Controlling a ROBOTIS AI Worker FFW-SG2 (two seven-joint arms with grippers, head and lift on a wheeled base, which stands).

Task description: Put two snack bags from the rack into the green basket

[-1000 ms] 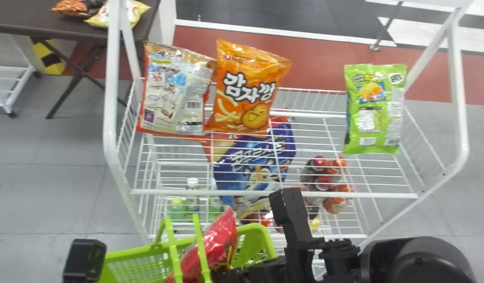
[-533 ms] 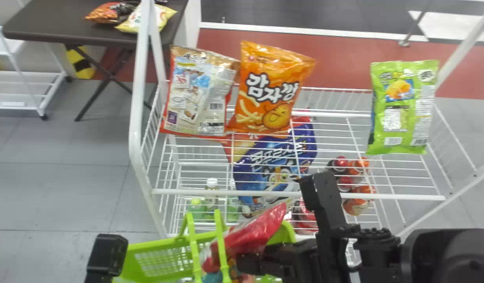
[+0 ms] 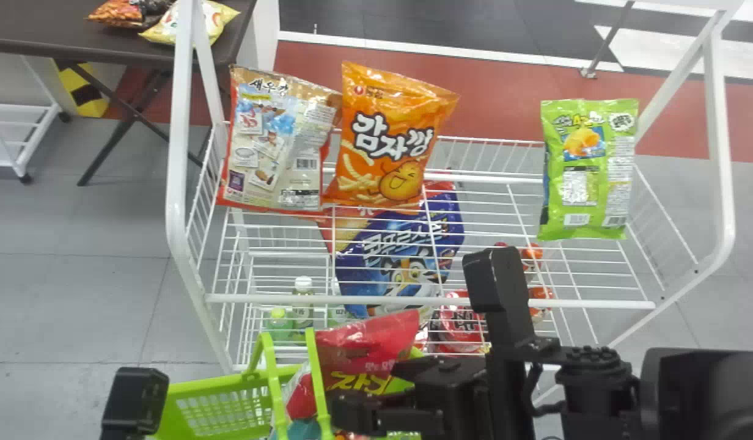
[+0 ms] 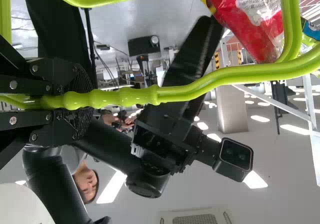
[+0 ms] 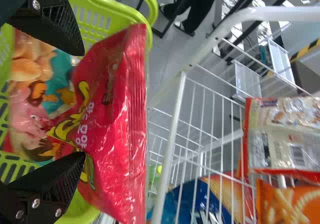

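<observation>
While the left gripper (image 3: 135, 400) is at eight o'clock in the head view, its fingers are closed tight on the green basket's handle (image 4: 190, 91). The green basket (image 3: 217, 384) is at seven o'clock. The right gripper (image 3: 364, 391) is at six o'clock, and its two black fingers are wide apart. The red bag (image 3: 382, 342) is right by them, and I can't tell if they touch it. It leans in the basket near six o'clock, with its top end poking up. The lower part of its front is teal and pink.

Up on the white rack (image 3: 437, 300), the tan bag (image 3: 272, 146) is at ten o'clock and the orange bag (image 3: 392, 140) is at twelve, side by side. The bright green bag (image 3: 587, 171) is well apart from them, between two and three o'clock. Lower down in the rack, a blue bag (image 3: 395, 269) is near the middle, toward five o'clock.
</observation>
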